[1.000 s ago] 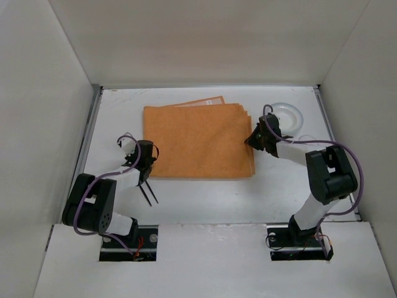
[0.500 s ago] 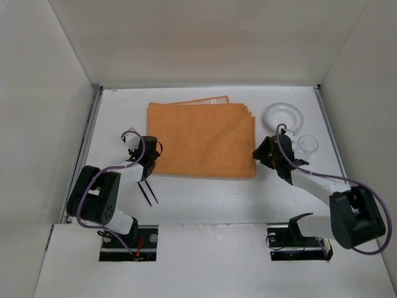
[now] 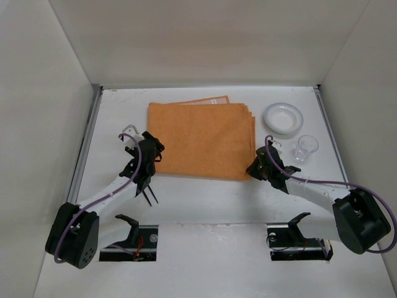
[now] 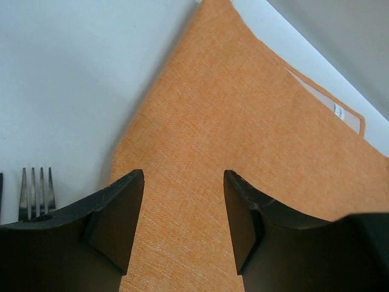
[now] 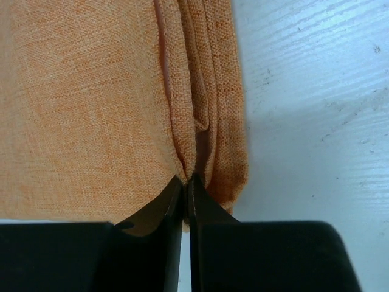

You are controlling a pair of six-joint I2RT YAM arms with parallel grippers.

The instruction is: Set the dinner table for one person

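Note:
The dinner table [image 3: 211, 198] is the large white surface. A folded orange cloth [image 3: 201, 139] lies on its far middle. My left gripper [image 3: 151, 148] is open and empty, hovering over the cloth's near left corner [image 4: 243, 152]; its jaws [image 4: 182, 176] stand wide apart. My right gripper [image 3: 254, 169] is shut, its tips [image 5: 186, 179] pinching the layered near right edge of the cloth [image 5: 91, 103]. A dark fork [image 4: 35, 191] lies on the table just left of the cloth, and dark cutlery [image 3: 148, 194] shows there in the top view.
A white bowl-like plate [image 3: 283, 117] sits at the far right. A clear glass [image 3: 306, 148] stands just in front of it, right of my right gripper. Metal strips run along the table's side edges, with walls close behind them.
My right gripper has drawn back toward the near edge along the cloth's right side. My left arm has stretched out, its gripper shifting slightly. The cloth shifted a little to the right.

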